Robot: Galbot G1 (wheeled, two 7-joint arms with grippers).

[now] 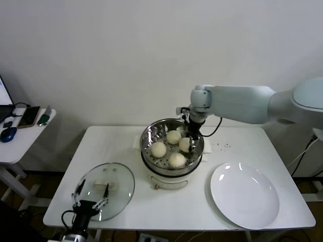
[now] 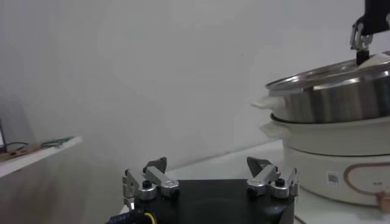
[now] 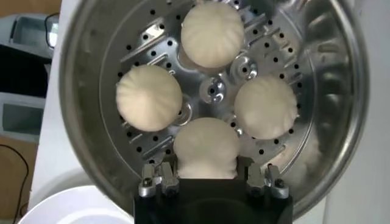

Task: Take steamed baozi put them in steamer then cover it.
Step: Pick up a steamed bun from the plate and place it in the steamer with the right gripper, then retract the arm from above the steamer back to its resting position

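the right gripper (image 3: 207,176) reaches into the steamer (image 1: 147,137) at the table's back edge, pinching one bun (image 3: 206,148) beside three others on the tray. the lid (image 1: 121,194) lies at the front left corner, under the spread left gripper (image 1: 91,193).

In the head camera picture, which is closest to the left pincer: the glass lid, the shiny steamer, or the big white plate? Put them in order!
1. The glass lid: right at the open left pincer, by the table's front left corner.
2. The steamer: at the table's middle, where the right pincer grips a baozi.
3. The white plate: far over on the right.
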